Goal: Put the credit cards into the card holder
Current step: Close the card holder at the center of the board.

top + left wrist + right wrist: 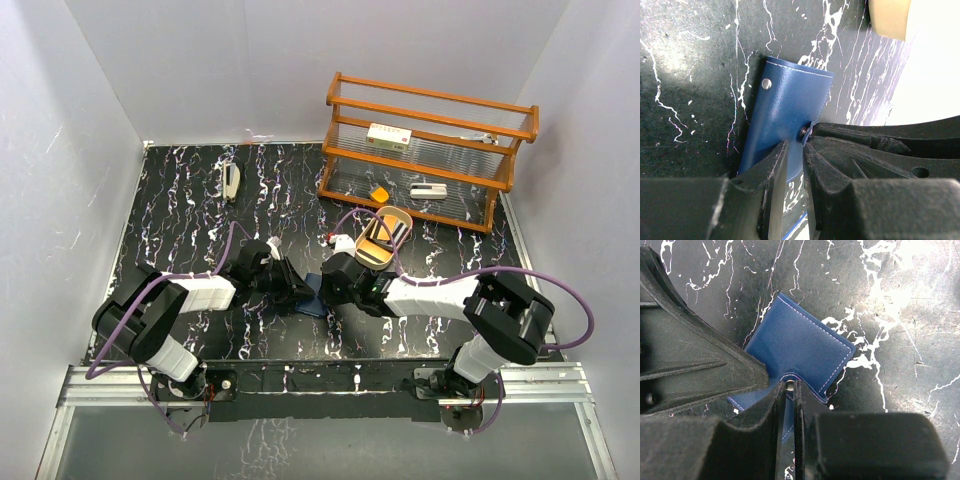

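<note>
Right wrist: right gripper [790, 390] tight on card holder [800, 342] tab.

Pale walls [200, 70], black white-veined table [180, 200], wooden rack [430, 97]

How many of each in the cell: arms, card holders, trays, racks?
Arms: 2
Card holder: 1
Tray: 1
Rack: 1
Total: 5
</note>
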`<move>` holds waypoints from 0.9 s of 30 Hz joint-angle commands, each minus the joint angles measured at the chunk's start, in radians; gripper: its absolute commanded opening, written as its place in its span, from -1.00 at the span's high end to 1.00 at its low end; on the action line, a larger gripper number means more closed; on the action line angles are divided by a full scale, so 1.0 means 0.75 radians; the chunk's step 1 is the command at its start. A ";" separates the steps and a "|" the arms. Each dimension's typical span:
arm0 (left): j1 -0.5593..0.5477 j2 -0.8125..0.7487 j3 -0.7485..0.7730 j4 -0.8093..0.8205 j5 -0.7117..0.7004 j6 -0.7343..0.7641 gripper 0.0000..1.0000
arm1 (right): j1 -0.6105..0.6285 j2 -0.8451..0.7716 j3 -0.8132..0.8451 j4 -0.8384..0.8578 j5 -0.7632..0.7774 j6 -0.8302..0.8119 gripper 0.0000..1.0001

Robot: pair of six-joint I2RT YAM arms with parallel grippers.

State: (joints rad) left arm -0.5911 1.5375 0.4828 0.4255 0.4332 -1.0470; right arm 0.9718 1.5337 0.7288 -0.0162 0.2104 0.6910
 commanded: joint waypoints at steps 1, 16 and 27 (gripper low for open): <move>-0.017 0.051 -0.030 -0.159 -0.088 0.054 0.61 | -0.004 0.045 0.013 0.044 0.011 0.013 0.80; -0.016 0.087 -0.055 -0.084 -0.069 0.034 0.61 | -0.004 0.190 0.138 -0.267 0.046 -0.034 0.84; -0.017 0.048 -0.064 -0.096 -0.077 0.027 0.61 | -0.006 0.345 0.149 -0.349 -0.048 -0.042 0.88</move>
State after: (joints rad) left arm -0.5900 1.5600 0.4751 0.4873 0.4416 -1.0573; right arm 0.9722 1.6539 0.8902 -0.1944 0.2295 0.6655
